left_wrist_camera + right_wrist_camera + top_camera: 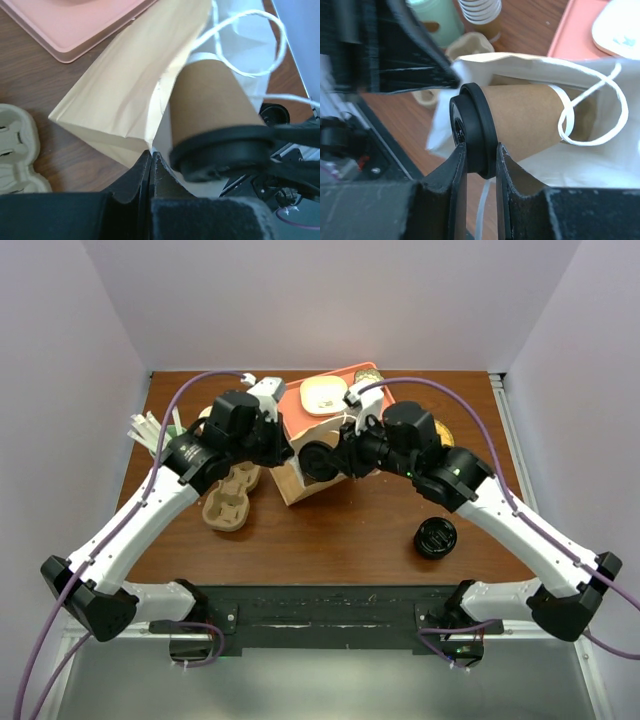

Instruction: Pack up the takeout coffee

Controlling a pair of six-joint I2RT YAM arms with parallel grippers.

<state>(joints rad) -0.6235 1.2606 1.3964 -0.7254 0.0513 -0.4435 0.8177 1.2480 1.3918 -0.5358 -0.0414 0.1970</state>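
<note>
1. The paper bag (125, 85) stands upright mid-table.
2. The left gripper (151, 167) is clamped tight on the bag's edge.
3. The coffee cup (520, 117) is roughly upright, its brown body inside the bag and its black lid (475, 125) at the mouth.
4. The right gripper (479, 149) straddles the lid's rim; it is pinching.
5. A pink tray (300, 405) sits beyond the bag, and a cup carrier (228, 498) lies to its left.
</note>
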